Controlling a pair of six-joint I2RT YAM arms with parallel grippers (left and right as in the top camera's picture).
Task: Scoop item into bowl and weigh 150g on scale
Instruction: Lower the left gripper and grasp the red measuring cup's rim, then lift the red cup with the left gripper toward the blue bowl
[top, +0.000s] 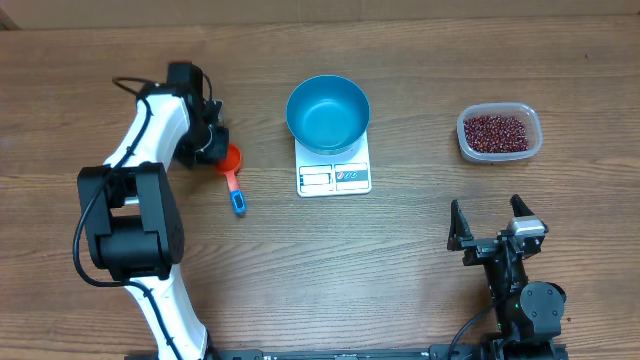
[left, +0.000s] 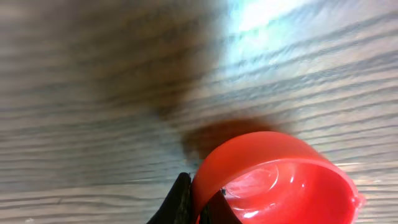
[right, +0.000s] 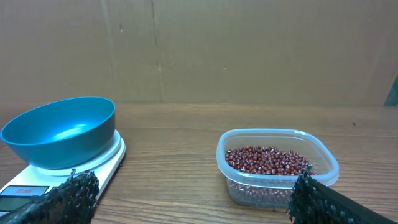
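Red cup of the measuring scoop (left: 273, 180) takes up the lower right of the left wrist view, right up against the lens, and the left gripper (left: 198, 204) is clamped on its rim: one dark fingertip (left: 180, 199) outside the wall, the other just inside it. That's a narrow, firm pinch on the scoop. From overhead, the cup sits tucked under the gripper while the blue handle (top: 238, 195) sticks out toward the near edge of the wooden table (top: 350, 270). Whether the cup is resting on the wood or just off it, I cannot tell. Over to the middle: the blue bowl (top: 328, 110) sits squarely on the white scale (top: 334, 178), covering the back of the platform and leaving the display and button panel showing at the front. The scoop is just to the left of the scale, apart from it. Far right now, the dark red beans (top: 495, 130) lie piled in a clear plastic tub (top: 536, 142), well apart from the bowl. The right gripper (top: 488, 215) hangs near the front edge, nearer than the tub, jaws spread wide with nothing between them. Its wrist view looks straight across at the tub, with bowl and scale off to the left.
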